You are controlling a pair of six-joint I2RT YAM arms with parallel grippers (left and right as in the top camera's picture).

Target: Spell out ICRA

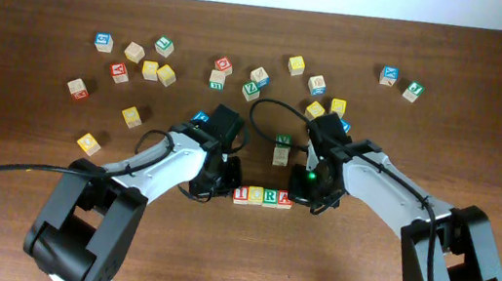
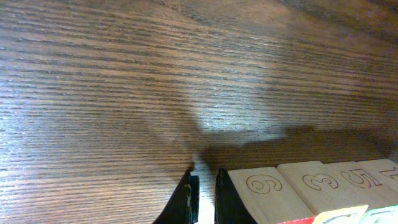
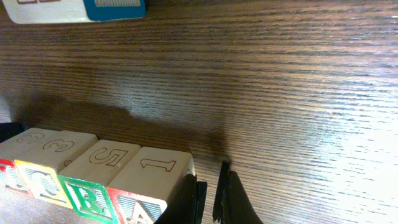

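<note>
The four task cubes stand in one straight row on the desk (image 1: 13,225), near its middle, between the two arms. From the robot's left to its right they are the I cube (image 1: 241,194), the C cube (image 1: 256,196), the R cube (image 1: 270,198) and the A cube (image 1: 285,200). Each one touches the next, and the letters face up.

In the right wrist view the red A (image 3: 138,210) and the green R (image 3: 84,194) are easy to read. The red I is partly cut by the picture edge. The far side faces of the cubes carry outlined numbers.

The left tool (image 2: 204,186) is low over the desk at the I end of the row. Its fingers (image 2: 185,200) are almost together, with only a thin gap and nothing between them. One finger is just beside the end cube, but I cannot tell if it touches.

The right tool (image 3: 210,186) is at the A end in the same way: fingers (image 3: 235,198) nearly together, holding nothing, just beside the A cube.

A cube with a green letter (image 1: 282,148) stands against another cube behind the row. Many other cubes (image 1: 150,70) lie scattered along the far side of the desk, well apart from the row.
</note>
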